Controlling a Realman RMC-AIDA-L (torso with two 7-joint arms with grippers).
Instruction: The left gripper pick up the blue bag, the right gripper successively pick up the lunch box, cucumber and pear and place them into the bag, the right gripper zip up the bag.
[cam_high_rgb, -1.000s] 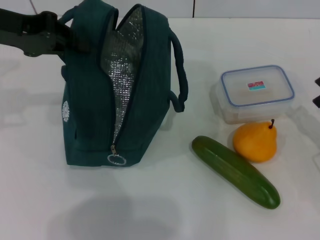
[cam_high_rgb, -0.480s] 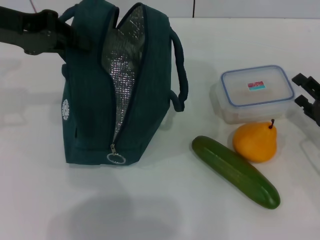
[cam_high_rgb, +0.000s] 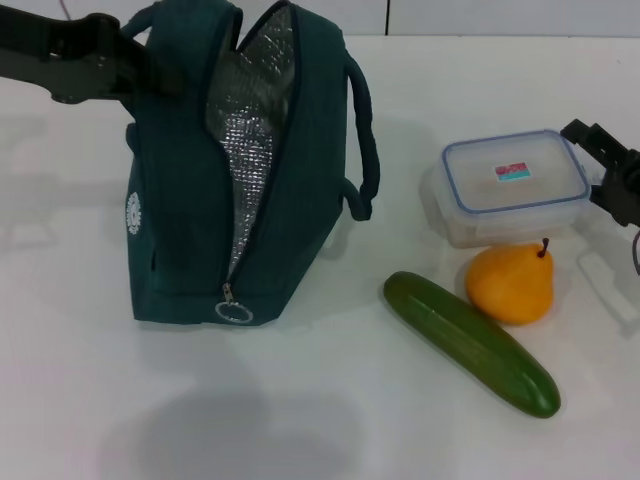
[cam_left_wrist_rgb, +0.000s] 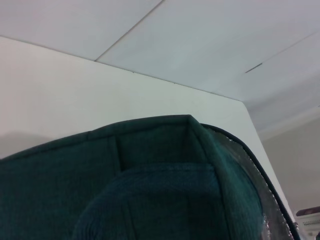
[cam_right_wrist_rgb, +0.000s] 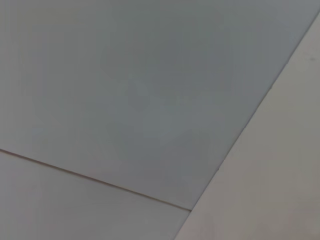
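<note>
Beside the lunch box (cam_high_rgb: 513, 186), right gripper (cam_high_rgb: 607, 170) hovers.

My right hand (cam_high_rgb: 597, 165) is just beside the lunch box (cam_high_rgb: 512, 186), with nothing between us. The pear (cam_high_rgb: 511, 283) sits close in front of the box, and the cucumber (cam_high_rgb: 470, 341) lies beside it. The bag (cam_high_rgb: 240, 170) gapes open on top. Bare counter (cam_high_rgb: 400, 120) lies between bag and box.

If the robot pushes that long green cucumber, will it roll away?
Probably, if pushed from the side: the cucumber is a smooth round cylinder lying flat on the table. Its glossy skin also looks slippery, so a pincer might slide along it. It looks stiff, so it likely won't droop when lifted.
</note>
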